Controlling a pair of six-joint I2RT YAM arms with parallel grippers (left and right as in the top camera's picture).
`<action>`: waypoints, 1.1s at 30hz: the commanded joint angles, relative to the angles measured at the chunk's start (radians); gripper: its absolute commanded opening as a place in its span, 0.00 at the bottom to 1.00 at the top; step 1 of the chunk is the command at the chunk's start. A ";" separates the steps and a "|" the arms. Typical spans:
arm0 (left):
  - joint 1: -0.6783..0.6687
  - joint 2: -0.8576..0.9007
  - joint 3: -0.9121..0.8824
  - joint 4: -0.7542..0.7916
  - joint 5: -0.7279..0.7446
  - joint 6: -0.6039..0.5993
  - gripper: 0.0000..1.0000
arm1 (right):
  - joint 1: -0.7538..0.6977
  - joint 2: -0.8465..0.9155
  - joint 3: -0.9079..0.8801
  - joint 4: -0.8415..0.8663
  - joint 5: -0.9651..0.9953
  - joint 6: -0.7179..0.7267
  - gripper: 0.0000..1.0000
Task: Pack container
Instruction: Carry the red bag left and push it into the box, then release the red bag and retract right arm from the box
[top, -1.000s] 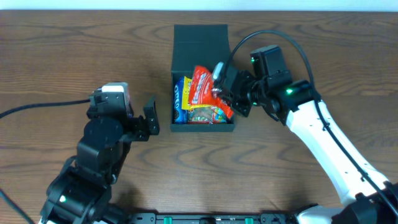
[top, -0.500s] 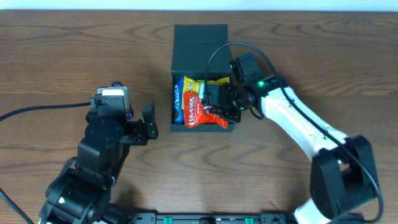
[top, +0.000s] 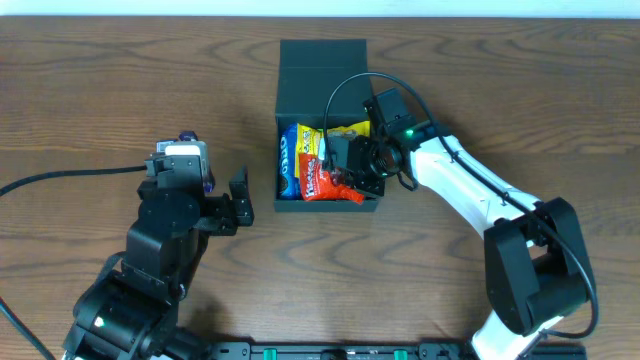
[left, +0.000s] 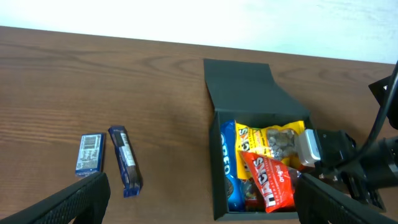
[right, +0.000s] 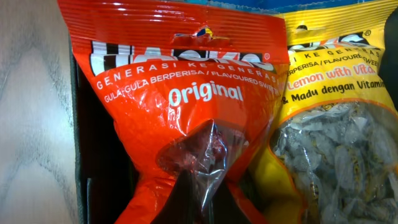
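While tight on red packet (top: 320, 184), right hand (top: 342, 172) inside container (top: 320, 70) rim; left hand (top: 240, 195) wide.

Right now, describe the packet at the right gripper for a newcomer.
Find the open dark green container, top centre from overhead. Inside, in the right gripper, is the red packet: the only red one, marked "Original", beside a blue packet and a yellow packet.
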 joint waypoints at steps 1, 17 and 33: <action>0.003 -0.004 0.020 -0.002 -0.019 0.007 0.96 | 0.008 -0.013 0.001 0.001 0.033 0.042 0.01; 0.003 -0.004 0.020 -0.002 -0.019 0.007 0.95 | 0.009 -0.218 0.001 -0.023 -0.025 0.245 0.02; 0.003 -0.004 0.020 -0.001 -0.019 0.007 0.95 | 0.009 -0.094 -0.001 -0.129 0.052 0.244 0.01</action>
